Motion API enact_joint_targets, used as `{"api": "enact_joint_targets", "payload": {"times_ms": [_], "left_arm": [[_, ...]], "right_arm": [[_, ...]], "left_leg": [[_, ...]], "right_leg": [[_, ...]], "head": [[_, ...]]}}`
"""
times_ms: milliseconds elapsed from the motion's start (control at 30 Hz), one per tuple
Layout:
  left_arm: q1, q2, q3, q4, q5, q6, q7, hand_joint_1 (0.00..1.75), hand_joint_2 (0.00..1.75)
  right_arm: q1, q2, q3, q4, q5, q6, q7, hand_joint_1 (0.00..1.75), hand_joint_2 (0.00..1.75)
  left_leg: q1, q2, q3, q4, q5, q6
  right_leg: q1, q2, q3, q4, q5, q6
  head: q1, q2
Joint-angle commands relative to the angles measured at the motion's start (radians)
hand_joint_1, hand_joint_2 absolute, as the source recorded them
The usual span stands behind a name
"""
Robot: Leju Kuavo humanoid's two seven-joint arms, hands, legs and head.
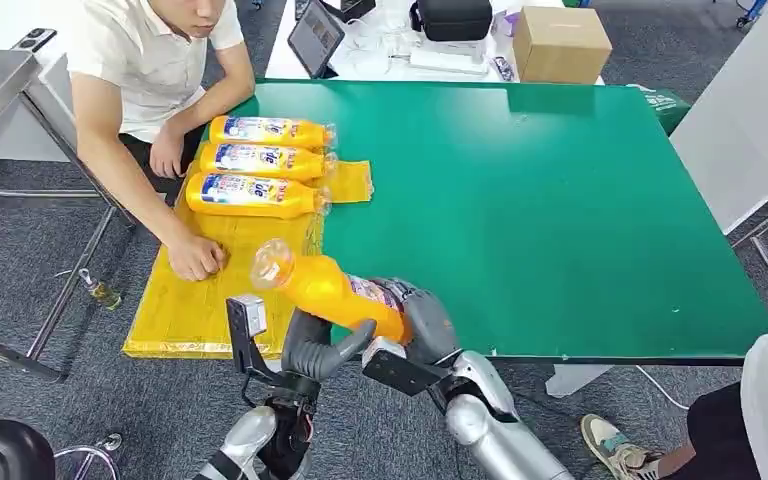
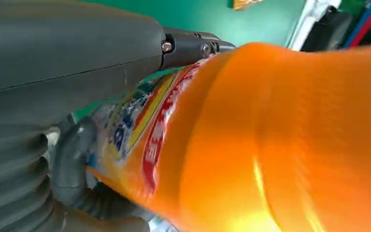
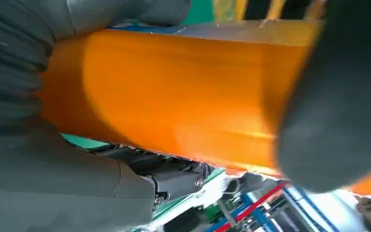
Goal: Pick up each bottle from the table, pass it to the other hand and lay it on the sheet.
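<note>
Orange bottle is up in the air by the near edge of my green table, its cap pointing at the yellow sheet. I see my right hand wrapped around its fat end. My left hand curls under it, touching. Three bottles lie on the sheet beside a person's arm.

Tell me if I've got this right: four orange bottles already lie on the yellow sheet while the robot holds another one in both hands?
Not quite: the head view shows three bottles lying on the yellow sheet, not four. The rest holds: the left hand and right hand both grip another orange bottle near the table's front edge.
</note>
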Motion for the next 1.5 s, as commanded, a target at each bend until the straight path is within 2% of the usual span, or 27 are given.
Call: {"api": "enact_joint_targets", "payload": {"times_ms": [33, 100, 167, 200, 233, 300, 333, 367, 400, 433, 467, 500, 533, 700, 900, 933, 1167, 1200, 1300, 1333, 1367, 1433, 1500], "left_arm": [[-0.094, -0.037, 0.036, 0.112, 0.098, 0.031, 0.002, 0.00, 1.75], [-0.105, -0.037, 0.066, 0.125, 0.210, 0.000, 0.077, 0.00, 1.75], [-0.128, -0.035, 0.078, 0.150, 0.255, -0.005, 0.050, 0.00, 1.75], [-0.135, -0.035, 0.083, 0.156, 0.269, -0.006, 0.049, 0.00, 1.75], [-0.138, -0.034, 0.083, 0.155, 0.274, -0.014, 0.044, 0.00, 1.75], [-0.131, -0.034, 0.090, 0.134, 0.287, -0.023, 0.031, 0.03, 1.75], [-0.130, -0.033, 0.089, 0.129, 0.286, -0.024, 0.032, 0.38, 1.75], [-0.117, -0.036, 0.100, 0.102, 0.299, -0.028, 0.023, 1.27, 1.75], [-0.102, -0.033, 0.103, 0.062, 0.302, -0.039, 0.010, 1.75, 1.75], [-0.089, -0.027, 0.102, 0.023, 0.295, -0.042, -0.002, 1.75, 1.75], [-0.085, -0.026, 0.101, 0.009, 0.292, -0.041, -0.004, 1.75, 1.75], [-0.079, -0.024, 0.101, -0.010, 0.288, -0.041, -0.007, 1.75, 1.75], [-0.071, -0.024, 0.102, -0.029, 0.282, -0.039, -0.010, 1.75, 1.75], [-0.056, -0.019, 0.119, -0.055, 0.267, -0.043, -0.028, 1.75, 1.75], [-0.060, -0.018, 0.131, -0.046, 0.267, -0.036, -0.030, 1.75, 1.75], [-0.085, -0.018, 0.190, 0.009, 0.262, 0.017, -0.056, 1.75, 1.75], [-0.090, -0.013, 0.195, 0.019, 0.264, 0.014, -0.053, 1.75, 1.75], [-0.092, -0.017, 0.197, 0.029, 0.255, 0.034, -0.064, 1.75, 1.75], [-0.139, 0.007, 0.199, 0.139, 0.180, 0.112, -0.079, 1.75, 1.75], [-0.188, 0.039, 0.152, 0.236, 0.069, 0.196, -0.090, 1.75, 1.75], [-0.246, 0.057, 0.113, 0.360, -0.068, 0.258, -0.130, 1.75, 1.75], [-0.298, 0.069, 0.103, 0.482, -0.224, 0.347, -0.200, 1.75, 1.75], [-0.324, 0.081, 0.133, 0.540, -0.338, 0.356, -0.169, 1.75, 1.75]], "right_arm": [[0.018, 0.048, 0.107, 0.029, -0.074, -0.071, -0.086, 1.59, 1.75], [0.018, 0.062, 0.128, 0.029, -0.117, -0.078, -0.137, 1.55, 1.75], [0.010, 0.076, 0.162, 0.040, -0.134, -0.083, -0.150, 1.48, 1.75], [0.011, 0.082, 0.176, 0.048, -0.138, -0.080, -0.147, 1.43, 1.75], [0.011, 0.086, 0.185, 0.059, -0.147, -0.075, -0.145, 1.47, 1.75], [0.014, 0.085, 0.198, 0.076, -0.158, -0.073, -0.150, 1.41, 1.75], [0.017, 0.084, 0.199, 0.077, -0.159, -0.076, -0.153, 1.38, 1.75], [0.014, 0.083, 0.203, 0.086, -0.164, -0.070, -0.156, 1.38, 1.75], [0.015, 0.082, 0.206, 0.090, -0.169, -0.062, -0.158, 1.36, 1.75], [0.018, 0.081, 0.209, 0.092, -0.173, -0.051, -0.160, 1.20, 1.75], [0.020, 0.081, 0.211, 0.093, -0.174, -0.048, -0.160, 0.47, 1.75], [0.023, 0.081, 0.213, 0.098, -0.175, -0.043, -0.159, 0.05, 1.75], [0.024, 0.084, 0.212, 0.105, -0.172, -0.048, -0.156, 0.00, 1.75], [0.017, 0.097, 0.205, 0.141, -0.140, -0.095, -0.149, 0.00, 1.75], [0.015, 0.100, 0.203, 0.147, -0.128, -0.115, -0.149, 0.00, 1.75], [0.010, 0.117, 0.192, 0.165, -0.091, -0.207, -0.156, 0.00, 1.75], [0.010, 0.119, 0.193, 0.165, -0.090, -0.208, -0.156, 0.00, 1.75], [0.012, 0.120, 0.190, 0.164, -0.083, -0.227, -0.159, 0.00, 0.00], [0.014, 0.128, 0.183, 0.162, -0.072, -0.309, -0.180, 0.00, 0.00], [0.031, 0.136, 0.134, 0.139, -0.034, -0.334, -0.195, 0.00, 0.00], [0.071, 0.167, 0.032, 0.114, 0.049, -0.334, -0.240, 0.00, 0.00], [0.119, 0.199, -0.074, 0.018, 0.153, -0.334, -0.268, 0.00, 0.00], [0.143, 0.207, -0.117, -0.080, 0.181, -0.334, -0.268, 0.00, 0.00]], "left_leg": [[0.000, 0.001, 0.005, -0.001, -0.002, 0.001], [0.000, 0.001, 0.003, -0.001, -0.001, 0.001], [0.000, 0.002, 0.007, -0.001, -0.003, 0.001], [0.000, 0.002, 0.004, -0.001, -0.001, 0.001], [0.001, 0.003, 0.005, -0.001, -0.002, 0.001], [0.001, 0.002, 0.004, -0.001, -0.001, 0.001], [0.000, 0.002, 0.006, -0.001, -0.002, 0.001], [0.001, 0.002, 0.003, -0.001, -0.001, 0.001], [0.001, 0.003, 0.009, -0.001, -0.003, 0.001], [0.001, 0.002, 0.005, 0.000, -0.002, 0.001], [0.000, 0.002, 0.002, -0.001, -0.001, 0.001], [0.001, 0.002, 0.005, 0.000, -0.002, 0.001], [0.001, 0.002, 0.006, 0.000, -0.003, 0.001], [0.000, 0.001, 0.002, -0.001, -0.001, 0.001], [0.001, 0.001, 0.007, -0.001, -0.003, 0.001], [0.001, 0.001, 0.004, -0.001, -0.002, 0.001], [0.000, 0.001, 0.002, -0.001, -0.001, 0.001], [0.001, 0.001, 0.005, -0.001, -0.002, 0.001], [0.000, 0.001, 0.005, -0.002, -0.001, 0.001], [0.001, 0.000, 0.006, -0.002, -0.001, 0.001], [0.001, 0.000, 0.005, -0.002, -0.001, 0.001], [0.001, -0.004, 0.009, -0.004, 0.000, 0.001], [0.001, -0.001, 0.003, -0.001, 0.000, 0.000]], "right_leg": [[0.001, -0.001, 0.005, -0.001, -0.002, -0.003], [0.001, 0.000, 0.003, -0.001, -0.001, -0.002], [0.001, 0.000, 0.007, -0.001, -0.002, -0.004], [0.001, 0.000, 0.004, -0.001, -0.001, -0.003], [0.002, 0.001, 0.004, -0.001, -0.001, -0.004], [0.001, 0.001, 0.004, -0.001, -0.001, -0.003], [0.001, 0.000, 0.005, -0.001, -0.001, -0.004], [0.001, 0.001, 0.003, -0.001, -0.001, -0.003], [0.002, 0.000, 0.008, -0.001, -0.002, -0.005], [0.002, 0.000, 0.005, -0.001, -0.002, -0.004], [0.001, 0.000, 0.002, -0.001, -0.001, -0.002], [0.001, 0.000, 0.004, -0.001, -0.002, -0.003], [0.002, 0.000, 0.006, -0.001, -0.003, -0.004], [0.001, -0.001, 0.002, -0.001, -0.001, -0.002], [0.002, -0.001, 0.007, -0.001, -0.003, -0.004], [0.002, -0.001, 0.003, -0.001, -0.002, -0.003], [0.001, -0.001, 0.002, -0.001, -0.001, -0.002], [0.001, -0.001, 0.005, -0.002, -0.002, -0.003], [0.001, -0.001, 0.004, -0.001, -0.002, -0.003], [0.001, -0.002, 0.006, -0.002, -0.002, -0.004], [0.001, -0.002, 0.005, -0.002, -0.001, -0.003], [0.002, -0.006, 0.009, -0.003, -0.002, -0.005], [0.001, -0.003, 0.002, 0.000, -0.001, -0.003]], "head": [[0.000, 0.000], [0.000, 0.000], [0.000, 0.000], [0.000, 0.000], [0.000, 0.000], [0.001, 0.000], [0.000, 0.000], [0.000, 0.000], [0.000, 0.000], [0.001, 0.000], [0.000, 0.000], [0.001, 0.000], [0.000, 0.000], [0.000, 0.000], [0.000, 0.000], [0.000, 0.000], [0.000, 0.000], [0.000, 0.000], [0.000, 0.000], [0.001, 0.000], [0.000, 0.000], [0.001, 0.000], [0.001, 0.000]]}}
